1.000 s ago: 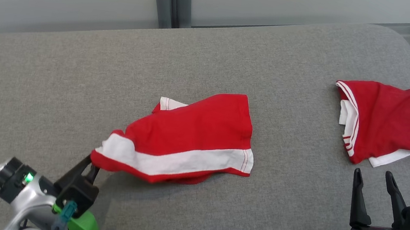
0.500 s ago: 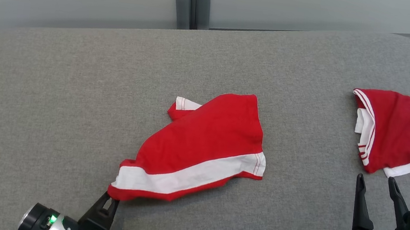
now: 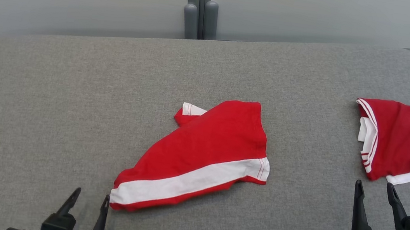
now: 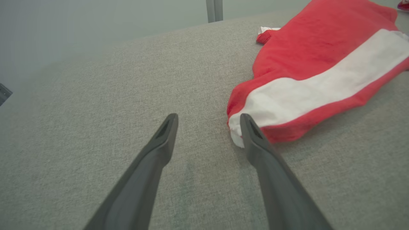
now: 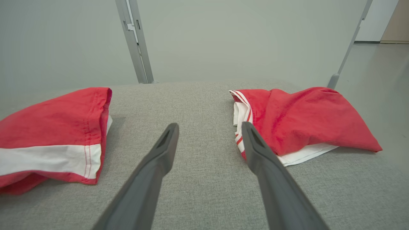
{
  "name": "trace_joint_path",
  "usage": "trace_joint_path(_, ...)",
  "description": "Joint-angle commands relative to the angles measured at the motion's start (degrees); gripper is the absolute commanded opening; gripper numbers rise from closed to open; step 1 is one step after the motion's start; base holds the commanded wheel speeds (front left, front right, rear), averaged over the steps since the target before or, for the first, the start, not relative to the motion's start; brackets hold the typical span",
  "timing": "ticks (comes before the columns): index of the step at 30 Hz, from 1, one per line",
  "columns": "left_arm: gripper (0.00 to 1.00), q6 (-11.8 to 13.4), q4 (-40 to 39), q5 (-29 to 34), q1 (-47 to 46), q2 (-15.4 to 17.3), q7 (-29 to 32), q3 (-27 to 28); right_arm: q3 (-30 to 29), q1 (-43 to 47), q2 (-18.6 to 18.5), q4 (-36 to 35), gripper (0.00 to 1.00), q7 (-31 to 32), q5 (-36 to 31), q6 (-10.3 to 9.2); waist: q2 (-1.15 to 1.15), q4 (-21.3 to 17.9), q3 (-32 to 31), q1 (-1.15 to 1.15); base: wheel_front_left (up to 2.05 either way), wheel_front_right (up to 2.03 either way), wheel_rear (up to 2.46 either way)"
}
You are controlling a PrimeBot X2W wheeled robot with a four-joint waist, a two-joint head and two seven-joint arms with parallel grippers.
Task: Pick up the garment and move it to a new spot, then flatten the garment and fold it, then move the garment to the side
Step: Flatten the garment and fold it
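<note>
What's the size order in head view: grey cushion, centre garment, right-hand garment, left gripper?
1. grey cushion
2. centre garment
3. right-hand garment, as visible; the frame edge cuts it, so its rank against the centre one is unsure
4. left gripper, partly in frame

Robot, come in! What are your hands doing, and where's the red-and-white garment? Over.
Left gripper open, empty, beside corner of garment. Right gripper open, empty. Garment lies rumpled on grey cushion. Second red garment off right, not in the way.
</note>
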Motion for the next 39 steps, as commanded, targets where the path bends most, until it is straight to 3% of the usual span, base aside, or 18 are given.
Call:
trace_joint_path(1, 1.00, 0.5, -1.3, -1.0, 0.2, -0.3, -0.2, 2.0, -0.1, 0.5, -0.1, -0.2, 1.00, -0.1, -0.4, -0.09, 0.00, 0.0, 0.0, 0.00, 0.00, 0.00, 0.00)
trace_joint_path(9, 1.00, -1.6, -2.0, -2.7, -2.0, -2.6, -0.2, 4.6, 0.3, 0.3, -0.1, 0.2, 1.00, -0.1, -0.3, -0.09, 0.00, -0.5, -0.1, 0.00, 0.00, 0.00, 0.00)
trace_joint_path(13, 1.00, -3.0, 1.8, -3.0, -3.4, -3.9, -0.1, 3.1, 0.4, -0.2, -0.1, 0.3, 1.00, -0.1, -0.4, -0.09, 0.00, -1.0, 0.0, 0.00, 0.00, 0.00, 0.00)
trace_joint_path(20, 1.00, -2.7, 10.6, -1.8, -6.2, -5.4, 0.0, 1.3, 0.4, -0.4, -0.1, 0.3, 1.00, -0.1, -0.5, -0.09, 0.00, -1.9, 0.5, 0.00, 0.00, 0.00, 0.00)
trace_joint_path(26, 1.00, -3.2, 13.4, -1.1, -7.7, -6.9, -0.2, 0.6, 0.0, -0.7, -0.1, 0.1, 1.00, -0.1, -0.4, -0.09, 0.00, -2.1, 1.1, 0.00, 0.00, 0.00, 0.00)
trace_joint_path(39, 1.00, -2.4, 4.4, -1.3, -4.2, -8.3, -0.2, 4.6, -0.9, 0.3, -0.1, -1.5, 1.00, -0.2, -1.7, -0.09, 0.00, -1.2, -0.5, 0.00, 0.00, 0.00, 0.00)
